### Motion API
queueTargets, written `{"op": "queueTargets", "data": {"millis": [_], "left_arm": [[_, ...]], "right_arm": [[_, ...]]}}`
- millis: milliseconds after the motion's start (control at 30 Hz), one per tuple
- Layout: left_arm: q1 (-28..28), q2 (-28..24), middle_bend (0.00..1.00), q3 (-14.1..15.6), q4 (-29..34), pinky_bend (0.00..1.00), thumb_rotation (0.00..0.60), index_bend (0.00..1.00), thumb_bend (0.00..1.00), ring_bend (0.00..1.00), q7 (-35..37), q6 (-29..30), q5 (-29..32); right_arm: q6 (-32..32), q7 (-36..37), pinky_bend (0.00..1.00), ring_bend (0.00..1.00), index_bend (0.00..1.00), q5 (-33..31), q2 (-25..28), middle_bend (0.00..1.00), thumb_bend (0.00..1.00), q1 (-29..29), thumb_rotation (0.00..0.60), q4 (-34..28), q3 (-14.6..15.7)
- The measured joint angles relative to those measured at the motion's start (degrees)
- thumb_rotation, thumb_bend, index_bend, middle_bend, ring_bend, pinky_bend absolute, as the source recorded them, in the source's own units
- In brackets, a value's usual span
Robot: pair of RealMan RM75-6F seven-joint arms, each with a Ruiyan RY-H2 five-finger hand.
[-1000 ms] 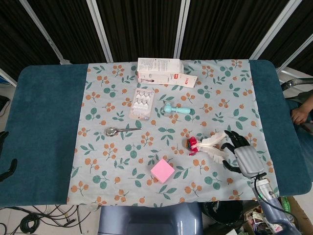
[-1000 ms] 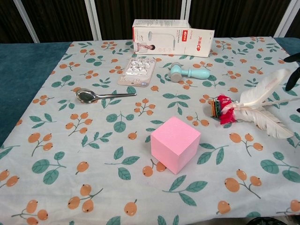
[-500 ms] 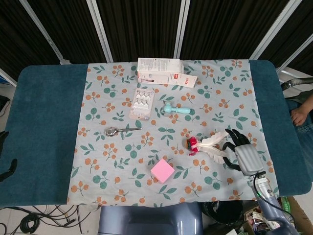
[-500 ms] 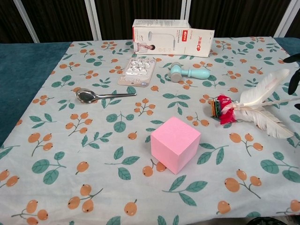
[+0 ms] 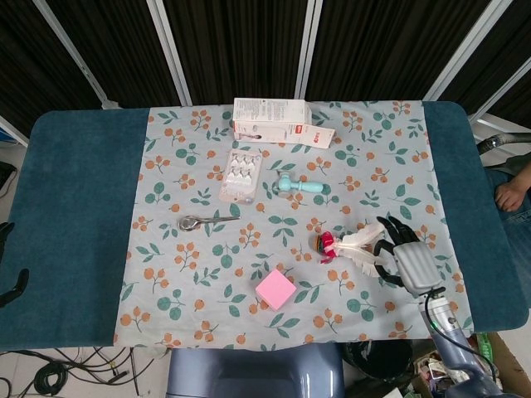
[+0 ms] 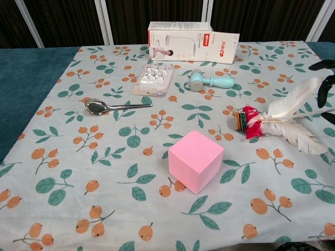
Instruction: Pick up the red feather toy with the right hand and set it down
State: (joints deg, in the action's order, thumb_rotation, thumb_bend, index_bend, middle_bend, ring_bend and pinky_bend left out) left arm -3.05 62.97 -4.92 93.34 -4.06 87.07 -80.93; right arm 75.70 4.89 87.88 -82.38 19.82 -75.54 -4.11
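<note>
**At the table's right edge: robot hand poised at the feather tips**

On the flowered cloth of the table (image 5: 75,207), we find the red feather toy (image 5: 344,246) lying flat, just to the right of centre and well apart from the pink cube (image 5: 275,289), the spoon (image 5: 203,221) and the box (image 5: 278,123). Its long axis runs roughly left to right: the red, weighted head points toward the middle of the table, and the white feathers fan out toward the right robot hand (image 5: 402,255).

That robot hand sits just beside the feather tips, fingers spread and holding nothing. In the chest view only dark fingertips show at the frame's edge, so we cannot say for certain whether any already touches a plume. The toy lies directly to the hand's left, feathers first.

The left robot hand (image 5: 10,286) rests far off at the opposite edge, its fingers too little seen to judge. We reckon the right is plainly the nearer, and a short reach leftward along the toy's axis should bring its fingers over the quills.
</note>
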Motion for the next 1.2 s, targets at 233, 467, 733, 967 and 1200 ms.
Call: {"op": "queueTargets", "data": {"millis": [233,467,733,967,1200], "left_arm": [[0.0,0.0,0.08,0.0,0.0,0.00,0.600,0.06,0.39,0.00,0.0,0.1,0.0],[0.0,0.0,0.08,0.0,0.0,0.00,0.600,0.06,0.39,0.00,0.1,0.0,0.0],[0.0,0.0,0.08,-0.1,0.0,0.00,0.600,0.06,0.39,0.00,0.1,0.1,0.1],[0.0,0.0,0.08,-0.1,0.0,0.00,0.600,0.06,0.39,0.00,0.2,0.1,0.1],[0.0,-0.1,0.08,-0.1,0.0,0.00,0.600,0.06,0.39,0.00,0.3,0.1,0.1]], "right_arm": [[-0.6,0.2,0.14,0.06,0.56,-0.1,-0.6,0.07,0.36,0.4,0.600,0.5,-0.1],[-0.9,0.2,0.14,0.06,0.59,0.1,-0.9,0.07,0.40,0.6,0.600,0.6,0.1],[-1.2,0.1,0.14,0.06,0.61,0.4,-1.1,0.07,0.41,1.2,0.600,0.3,0.0],[-1.4,-1.2,0.14,0.05,0.63,0.5,-0.2,0.07,0.41,2.3,0.600,-1.9,-1.2],[-2.3,-5.3,0.14,0.05,0.63,0.6,1.8,0.08,0.41,4.4,0.600,-7.0,-3.1]]}}
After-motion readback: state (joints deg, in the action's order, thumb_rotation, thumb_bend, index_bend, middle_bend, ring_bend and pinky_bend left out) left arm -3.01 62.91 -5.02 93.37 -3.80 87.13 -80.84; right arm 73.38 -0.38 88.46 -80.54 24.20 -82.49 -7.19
